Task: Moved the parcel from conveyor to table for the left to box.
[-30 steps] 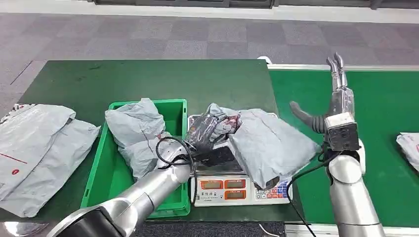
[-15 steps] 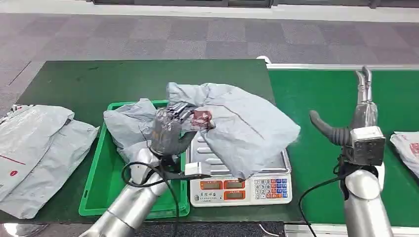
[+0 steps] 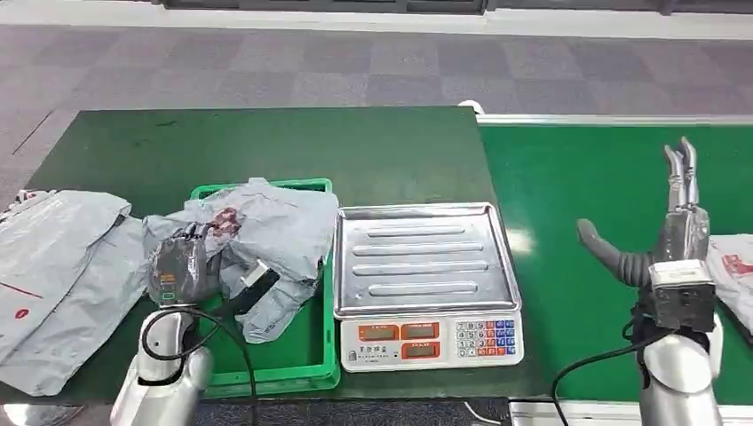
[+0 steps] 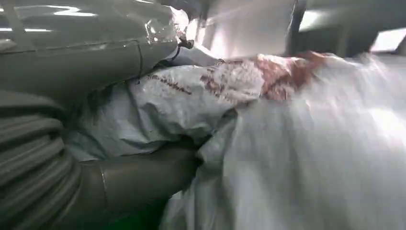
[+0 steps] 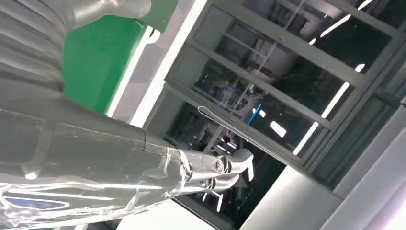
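Note:
A grey plastic parcel (image 3: pixel 271 226) with red marks lies crumpled over the green bin (image 3: pixel 266 379) at the table's left of centre. My left hand (image 3: pixel 182 264) grips the parcel's left end at the bin's left wall. In the left wrist view the thumb (image 4: pixel 143 177) presses under the parcel (image 4: pixel 268 86) while the fingers (image 4: pixel 72 62) close over it. My right hand (image 3: pixel 668 229) stands open over the green conveyor (image 3: pixel 568 177), fingers pointing up and thumb out to the left, holding nothing. In the right wrist view its fingers (image 5: pixel 206 172) are stretched out straight.
A steel-topped scale (image 3: pixel 424 257) stands bare to the right of the bin. Flat grey parcels (image 3: pixel 62 266) lie at the table's left end. Another grey parcel (image 3: pixel 735 275) sits on the conveyor at the right edge, beside my right hand.
My left hand carried the parcel off the scale and leftward over the green bin, leaving the scale tray bare. My right hand drifted right along the conveyor, still open.

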`<action>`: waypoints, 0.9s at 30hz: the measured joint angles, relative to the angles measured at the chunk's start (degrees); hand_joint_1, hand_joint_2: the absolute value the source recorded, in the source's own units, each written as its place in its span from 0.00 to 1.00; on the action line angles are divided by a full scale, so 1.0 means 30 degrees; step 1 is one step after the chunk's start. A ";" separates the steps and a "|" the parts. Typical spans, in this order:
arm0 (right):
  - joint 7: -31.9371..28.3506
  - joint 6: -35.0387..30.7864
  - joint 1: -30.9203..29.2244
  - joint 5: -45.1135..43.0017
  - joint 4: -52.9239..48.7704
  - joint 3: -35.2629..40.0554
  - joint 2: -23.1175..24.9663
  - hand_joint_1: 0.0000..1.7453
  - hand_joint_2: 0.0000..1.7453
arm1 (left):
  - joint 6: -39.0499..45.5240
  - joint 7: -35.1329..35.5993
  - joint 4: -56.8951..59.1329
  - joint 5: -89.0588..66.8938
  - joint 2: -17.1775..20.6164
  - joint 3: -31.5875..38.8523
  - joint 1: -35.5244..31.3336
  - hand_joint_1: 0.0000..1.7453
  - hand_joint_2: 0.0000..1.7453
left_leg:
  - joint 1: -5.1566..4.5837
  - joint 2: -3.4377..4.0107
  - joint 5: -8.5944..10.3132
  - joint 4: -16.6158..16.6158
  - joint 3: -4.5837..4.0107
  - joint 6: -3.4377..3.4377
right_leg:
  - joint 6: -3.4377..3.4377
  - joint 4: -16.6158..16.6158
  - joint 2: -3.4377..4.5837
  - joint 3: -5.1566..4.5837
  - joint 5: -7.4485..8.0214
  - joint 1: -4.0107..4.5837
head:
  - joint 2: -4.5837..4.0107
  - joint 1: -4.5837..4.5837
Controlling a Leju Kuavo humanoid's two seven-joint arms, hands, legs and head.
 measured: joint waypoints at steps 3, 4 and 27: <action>-0.0058 0.0444 0.0213 0.0087 -0.0080 -0.0434 0.0000 0.00 1.00 | -0.1913 0.0849 -0.0123 -0.0233 0.0451 0.0941 0.0726 1.00 1.00 | -0.0006 0.0020 -0.0037 -0.0019 0.0090 0.0005 | -0.0007 -0.0001 0.0008 0.0068 -0.0046 -0.0003 | 0.0000 0.0000; -0.0073 0.0570 0.0303 0.0130 -0.0080 -0.0560 0.0000 0.00 1.00 | -0.2361 0.0995 -0.0167 -0.0349 0.0625 0.1207 0.0998 1.00 1.00 | -0.0005 0.0019 -0.0056 -0.0032 0.0125 -0.0009 | -0.0021 -0.0001 0.0008 0.0091 -0.0059 -0.0002 | 0.0000 0.0007; -0.0131 0.0264 0.2141 -0.0263 -0.0780 -0.1857 -0.0029 0.00 1.00 | -0.2816 0.1229 0.1465 0.1239 0.1429 0.1405 -0.0107 0.00 1.00 | 0.0021 0.0065 -0.0198 -0.0179 0.0508 -0.0170 | -0.0179 0.0006 0.0013 0.0546 -0.0268 0.0022 | 0.0000 0.0007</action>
